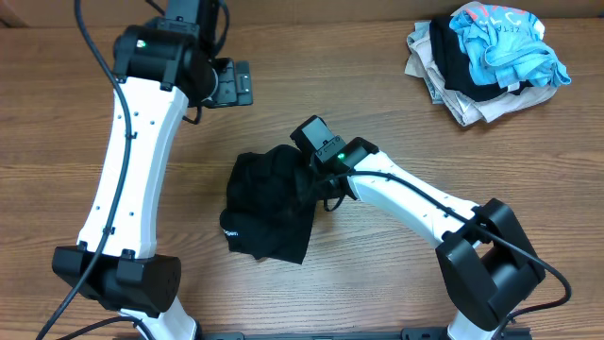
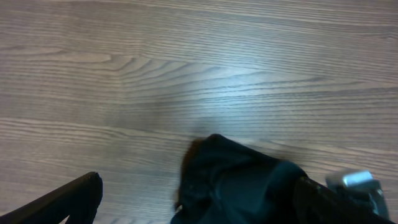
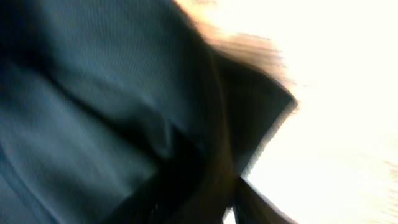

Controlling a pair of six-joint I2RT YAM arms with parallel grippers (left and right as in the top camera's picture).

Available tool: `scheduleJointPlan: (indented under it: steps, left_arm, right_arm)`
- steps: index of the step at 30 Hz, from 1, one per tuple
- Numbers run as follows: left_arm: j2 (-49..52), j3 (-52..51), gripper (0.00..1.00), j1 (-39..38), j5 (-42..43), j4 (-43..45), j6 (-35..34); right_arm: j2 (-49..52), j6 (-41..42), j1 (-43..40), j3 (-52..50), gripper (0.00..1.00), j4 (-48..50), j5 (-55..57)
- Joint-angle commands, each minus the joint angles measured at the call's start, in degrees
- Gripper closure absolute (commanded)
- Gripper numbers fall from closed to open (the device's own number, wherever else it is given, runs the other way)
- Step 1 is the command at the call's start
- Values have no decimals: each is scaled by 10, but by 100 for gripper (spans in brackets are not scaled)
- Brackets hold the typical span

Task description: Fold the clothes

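The black T-shirt (image 1: 269, 203) lies crumpled in a heap at the table's middle, with small white lettering at its lower left edge. My right gripper (image 1: 316, 162) is down at the heap's upper right edge, closing on a bunch of the fabric. Black cloth (image 3: 93, 93) fills the left part of the blurred right wrist view. My left gripper (image 1: 234, 83) is open and empty, raised over the table behind the shirt. In the left wrist view its two fingers (image 2: 199, 190) stand wide apart, with the shirt (image 2: 236, 186) low in the picture.
A pile of other clothes sits at the far right corner: a light-blue garment (image 1: 510, 42) on top of beige ones (image 1: 458, 99). Bare wooden table (image 1: 396, 104) lies between the pile and the shirt.
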Motion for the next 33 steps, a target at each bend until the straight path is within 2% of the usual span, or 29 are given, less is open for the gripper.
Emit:
scheduleJointPlan:
  steps: [1,6,10,11,15,18,22,27,33]
  left_arm:
    - [7,-2,0,2,6,-7,14]
    - [8,-2,0,2,6,-8,14]
    - [8,-2,0,2,6,-9,14]
    - [8,-2,0,2,6,-9,14]
    - [8,-2,0,2,6,-18,18]
    - [8,-2,0,2,6,-21,22]
    - [8,-2,1,2,11,-21,22]
    - [8,-2,0,2,12,-19,22]
    - [8,-2,0,2,12,-16,22]
  right_arm:
    - [-5,17,-7,49,94,-66,6]
    - [-5,68,-19,74,96,-171,7]
    - [-5,95,-33,50,96,-165,1]
    - [-5,101,-35,42,89,-158,-6]
    - [-5,119,-41,5,39,-115,-70]
    - [-5,119,-45,-25,21,-72,-126]
    - [-5,129,-43,-58,20,-10,-170]
    - [-4,153,-23,-76,34,57,-169]
    - [24,181,7,-78,38,96,-119]
